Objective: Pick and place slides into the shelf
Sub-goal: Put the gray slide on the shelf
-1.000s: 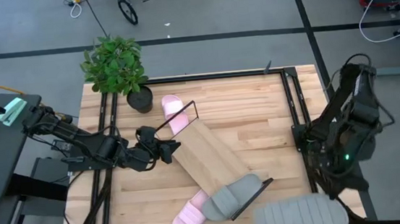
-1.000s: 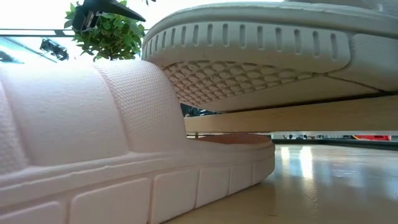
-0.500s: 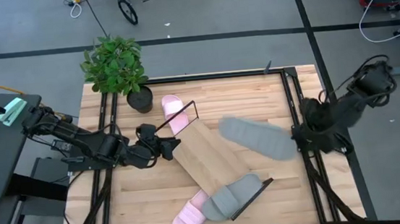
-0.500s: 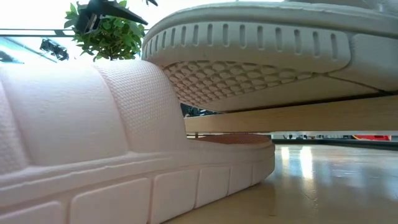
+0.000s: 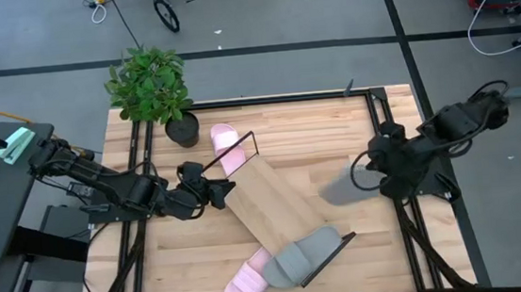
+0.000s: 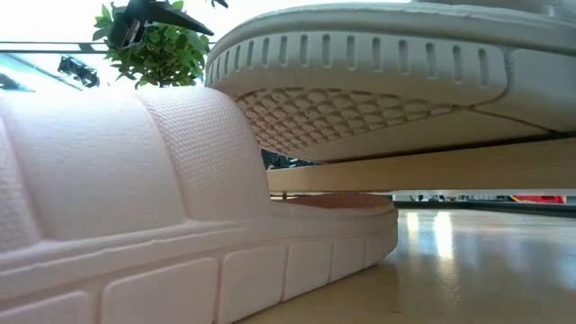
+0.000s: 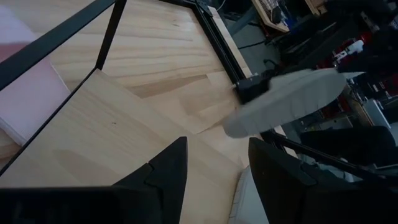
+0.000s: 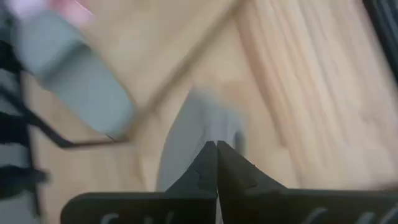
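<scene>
The shelf lies slantwise on the table. A grey slide rests on its near end, beside a pink slide on the table. A second pink slide lies at the shelf's far wire frame. My left gripper stands open at the shelf's left end, with the board ahead of its fingers. My right gripper is shut on another grey slide, over the table's right side. In the low view the pink slide and the grey one on the board fill the picture. My left gripper: I cannot tell whether its fingers touch the shelf's end. My right gripper pinches the grey slide at one end between its two shut fingers, which point steeply down from above. The slide is lifted clear of the table, its free end reaching away from the fingers. Blur hides the exact part.
A potted plant stands at the far left corner. Dark metal rails run along the table's left and right sides. Bare wood lies between the shelf and the right rail.
My right gripper has swung the grey slide from over the table's near right corner toward the far edge and then inward over the right side. It has tipped from near level to pointing steeply down. It stays shut on the slide.
</scene>
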Controlling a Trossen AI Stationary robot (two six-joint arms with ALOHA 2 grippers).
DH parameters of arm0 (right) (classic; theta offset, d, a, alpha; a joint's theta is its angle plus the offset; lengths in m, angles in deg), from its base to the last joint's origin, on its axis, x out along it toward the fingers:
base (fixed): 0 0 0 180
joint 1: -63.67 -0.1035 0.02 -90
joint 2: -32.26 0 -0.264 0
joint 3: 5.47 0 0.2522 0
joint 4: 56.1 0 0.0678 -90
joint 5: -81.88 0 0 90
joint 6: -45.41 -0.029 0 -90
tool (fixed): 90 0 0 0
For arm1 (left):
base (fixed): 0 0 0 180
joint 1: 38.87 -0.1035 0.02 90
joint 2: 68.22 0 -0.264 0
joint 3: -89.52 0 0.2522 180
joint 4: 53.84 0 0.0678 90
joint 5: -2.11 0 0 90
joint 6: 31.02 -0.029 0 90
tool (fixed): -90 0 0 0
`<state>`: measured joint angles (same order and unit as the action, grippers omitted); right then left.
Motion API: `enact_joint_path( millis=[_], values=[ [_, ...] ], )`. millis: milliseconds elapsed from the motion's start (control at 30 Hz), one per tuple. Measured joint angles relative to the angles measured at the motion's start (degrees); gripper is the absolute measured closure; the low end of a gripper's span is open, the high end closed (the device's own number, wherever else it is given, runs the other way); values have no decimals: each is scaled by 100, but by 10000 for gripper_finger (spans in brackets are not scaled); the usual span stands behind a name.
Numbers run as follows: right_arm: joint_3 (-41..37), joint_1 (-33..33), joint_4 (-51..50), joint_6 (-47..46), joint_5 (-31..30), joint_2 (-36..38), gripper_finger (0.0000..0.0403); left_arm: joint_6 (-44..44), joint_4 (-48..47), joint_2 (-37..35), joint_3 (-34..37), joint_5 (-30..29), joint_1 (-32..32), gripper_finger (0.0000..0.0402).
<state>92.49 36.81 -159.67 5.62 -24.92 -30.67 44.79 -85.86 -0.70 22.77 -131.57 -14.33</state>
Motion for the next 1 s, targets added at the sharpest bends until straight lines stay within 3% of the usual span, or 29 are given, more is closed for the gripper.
enact_joint_path(
  millis=[500,1000],
  values=[
    [-40,732,-19,609,-69,-71,401,-6,2,0,0,0,2,230],
    [-46,849,-21,653,266,-44,362,-70,-36,0,0,0,2,228]
  ],
)
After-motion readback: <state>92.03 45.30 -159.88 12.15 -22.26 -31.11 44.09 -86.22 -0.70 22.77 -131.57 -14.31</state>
